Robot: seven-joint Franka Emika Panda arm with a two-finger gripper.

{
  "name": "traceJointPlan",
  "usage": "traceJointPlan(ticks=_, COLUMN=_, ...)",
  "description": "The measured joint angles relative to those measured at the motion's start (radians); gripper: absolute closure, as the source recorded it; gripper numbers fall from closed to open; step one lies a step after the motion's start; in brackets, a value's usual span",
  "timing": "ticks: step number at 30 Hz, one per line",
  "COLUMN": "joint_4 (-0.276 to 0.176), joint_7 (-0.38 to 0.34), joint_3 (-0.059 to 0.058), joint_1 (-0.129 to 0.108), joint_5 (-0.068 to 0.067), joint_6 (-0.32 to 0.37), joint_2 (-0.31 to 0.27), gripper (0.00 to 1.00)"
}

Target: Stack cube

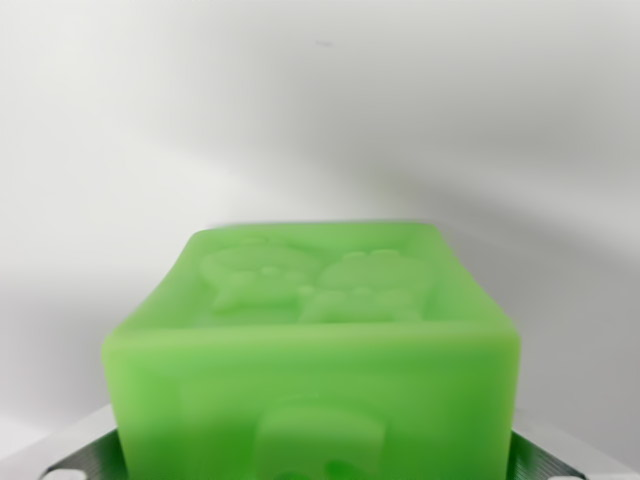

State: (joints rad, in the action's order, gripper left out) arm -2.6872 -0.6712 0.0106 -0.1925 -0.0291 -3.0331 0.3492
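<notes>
green cube [312,350] sits dead centre between my gripper [312,462] fingers | pinched on it | no target cube visible

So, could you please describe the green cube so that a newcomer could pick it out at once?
Against the plain white background, the cube fills the lower middle of the wrist view, between the two grey gripper fingers at the bottom corners. It is translucent bright green, with raised cartoon shapes on its top face, the only coloured thing in view.

The cube [315,345] between the jaws is bright translucent green, with raised cartoon-like figures moulded in the same green on its upper face and another relief on the near face. Behind it the background is plain white-grey.
</notes>
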Motion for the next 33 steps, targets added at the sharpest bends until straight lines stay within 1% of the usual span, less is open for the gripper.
traceJointPlan(ticks=8, joint_4=-0.01, joint_7=0.0, joint_3=0.001, joint_1=0.001, joint_5=0.0, joint_6=0.026, joint_2=-0.036, gripper=1.0)
traceJointPlan(ticks=19, joint_4=-0.025, joint_7=0.002, joint_3=0.008, joint_1=0.006, joint_5=0.002, joint_6=0.078, joint_2=-0.105, gripper=1.0)
traceJointPlan(ticks=25, joint_4=-0.034, joint_7=0.005, joint_3=0.011, joint_1=0.009, joint_5=0.005, joint_6=0.114, joint_2=-0.151, gripper=1.0)
traceJointPlan(ticks=33, joint_4=-0.043, joint_7=0.01, joint_3=0.013, joint_1=0.009, joint_5=0.014, joint_6=0.174, joint_2=-0.222, gripper=1.0)
